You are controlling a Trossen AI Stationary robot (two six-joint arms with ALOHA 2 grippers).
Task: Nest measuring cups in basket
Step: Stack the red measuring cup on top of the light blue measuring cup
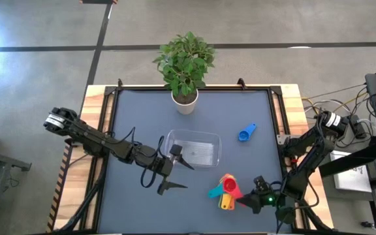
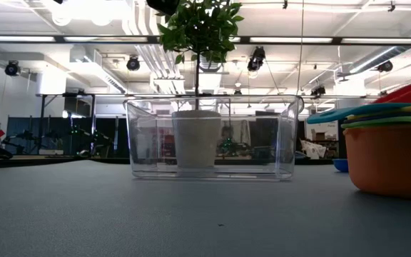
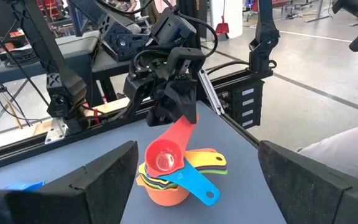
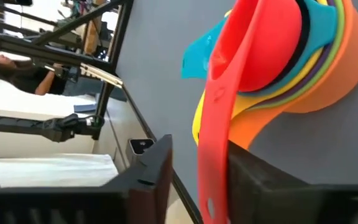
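The clear basket [image 1: 168,138] [image 2: 141,135] stands mid-table. Right of its near side, several measuring cups sit nested in a stack [image 1: 226,194] [image 3: 166,190] [image 2: 391,157], the orange one at the bottom on the table and the red cup [image 3: 163,155] on top. A blue cup [image 1: 246,133] lies alone toward the far right. My right gripper [image 1: 249,200] [image 4: 201,146] is at the stack's right side, partly open around the red cup's handle. My left gripper [image 1: 187,176] [image 3: 197,149] hangs open at the basket's near left corner, facing the stack. My right gripper has the red cup's flat handle [image 4: 213,143] [image 3: 183,126], near the free end, between its two parted fingers, not pinched. The fingers come in low from the table's right. The bowl rests tilted in the stack's top cup, with the handle slanting up into the fingers.
A white plant pot [image 1: 185,103] [image 2: 195,135] with a leafy plant stands behind the basket at the far edge. Raised black rails [image 1: 113,124] border the dark mat on the left, right and far sides. Bare mat lies between the basket and the near edge.
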